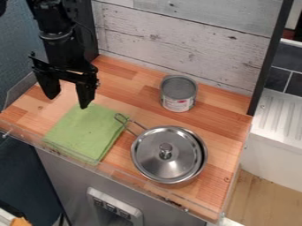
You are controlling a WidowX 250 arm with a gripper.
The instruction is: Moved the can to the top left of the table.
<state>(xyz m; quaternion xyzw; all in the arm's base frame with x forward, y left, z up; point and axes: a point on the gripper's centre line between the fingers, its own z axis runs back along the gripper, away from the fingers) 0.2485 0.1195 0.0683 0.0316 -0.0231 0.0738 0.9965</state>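
My gripper (69, 98) hangs over the left part of the wooden table (227, 126), with its two fingers spread apart and nothing between them. The can (179, 93), grey on top with a pale label, stands upright toward the back of the table, right of centre and near the whitewashed plank wall. It is well to the right of the gripper, not touching it.
A green cloth (85, 130) lies flat at the front left, just below the gripper. A lidded metal pot (168, 154) stands at the front right, its handle pointing at the cloth. A clear guard (103, 167) runs along the front edge.
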